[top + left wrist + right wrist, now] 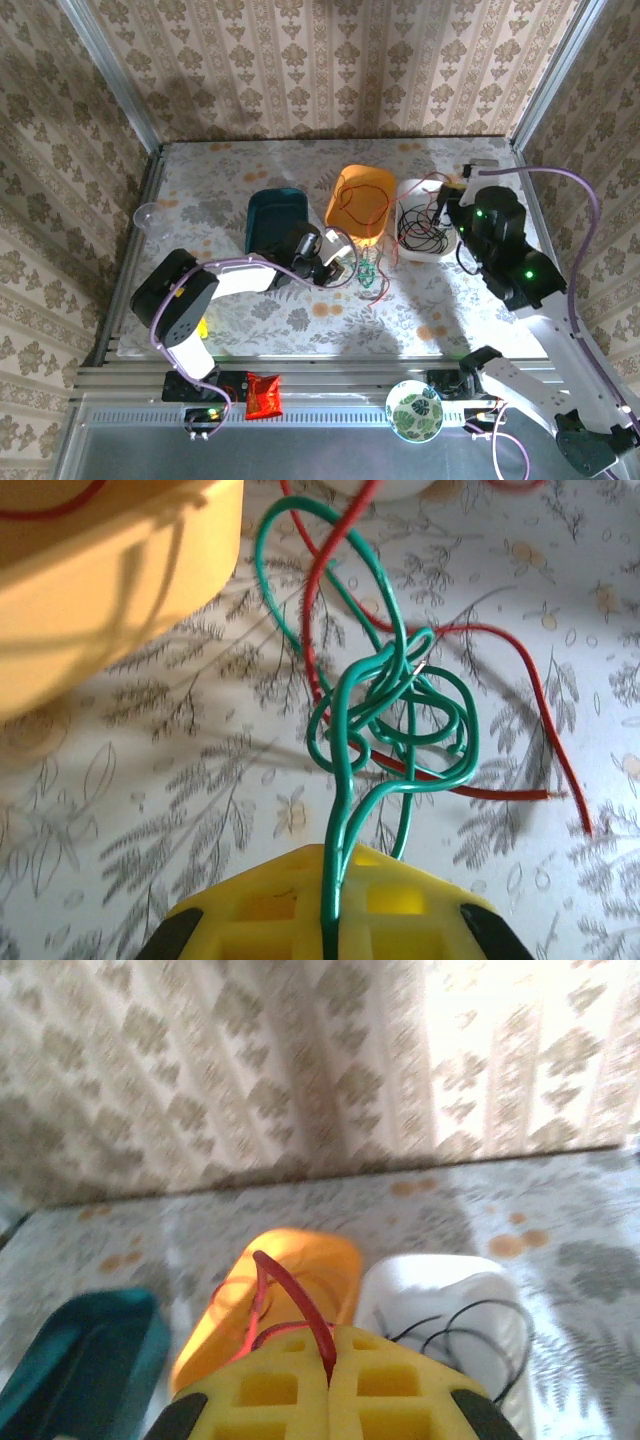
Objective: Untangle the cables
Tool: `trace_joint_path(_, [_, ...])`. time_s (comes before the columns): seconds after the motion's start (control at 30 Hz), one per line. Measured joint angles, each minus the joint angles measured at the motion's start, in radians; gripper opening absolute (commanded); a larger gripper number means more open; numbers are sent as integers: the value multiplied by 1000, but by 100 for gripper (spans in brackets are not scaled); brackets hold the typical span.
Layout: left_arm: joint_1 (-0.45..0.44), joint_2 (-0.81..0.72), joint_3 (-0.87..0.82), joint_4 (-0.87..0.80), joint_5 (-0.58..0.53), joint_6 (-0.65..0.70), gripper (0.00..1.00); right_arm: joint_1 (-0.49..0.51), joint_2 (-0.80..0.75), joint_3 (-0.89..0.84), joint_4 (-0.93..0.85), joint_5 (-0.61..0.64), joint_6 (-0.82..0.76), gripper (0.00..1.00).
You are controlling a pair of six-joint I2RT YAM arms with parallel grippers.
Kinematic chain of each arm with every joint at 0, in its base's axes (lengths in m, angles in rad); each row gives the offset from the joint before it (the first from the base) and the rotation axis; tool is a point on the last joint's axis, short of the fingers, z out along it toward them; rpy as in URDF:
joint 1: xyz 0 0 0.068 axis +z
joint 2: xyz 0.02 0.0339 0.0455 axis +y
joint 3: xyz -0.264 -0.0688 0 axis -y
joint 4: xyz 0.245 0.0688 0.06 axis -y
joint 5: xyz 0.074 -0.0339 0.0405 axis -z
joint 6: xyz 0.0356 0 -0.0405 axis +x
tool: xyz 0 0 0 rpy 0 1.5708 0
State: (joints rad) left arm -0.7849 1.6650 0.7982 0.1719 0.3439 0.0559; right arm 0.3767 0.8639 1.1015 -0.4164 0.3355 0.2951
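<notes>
The left gripper is clenched on the green cable, which runs straight up out of the closed jaws into a tight knot of loops. That knot lies on the table just in front of the orange bin. The red cable threads through the knot; one loose end trails away from the bin on the right, and another stretch runs back up past the bin's corner.

The right gripper is also closed, pinching a loop of red cable above the gap between the orange bin and the white bin to its right. The black cable sits coiled in that white bin, apart from the other two.

The step in hand looks like drawing green free of red. It should go best if the left arm lifts slowly and away from the orange bin, so that the loops open rather than cinch. The right arm should keep the red cable only lightly taut. A hard pull on either would probably tighten the knot or drag the red coil over the bin's rim.
</notes>
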Motion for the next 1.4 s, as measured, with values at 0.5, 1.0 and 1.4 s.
trace_joint_path(0.5, [37,-152,-49,-163,-60,28,67,-80,40,1,15,-148,14,0])
trace_joint_path(1.0, [58,-261,291,-154,80,130,72,-80,222,6,-65,-658,-13,0])
trace_joint_path(1.4, [-2,-104,430,-171,222,212,70,-78,256,36,-89,-824,-11,0])
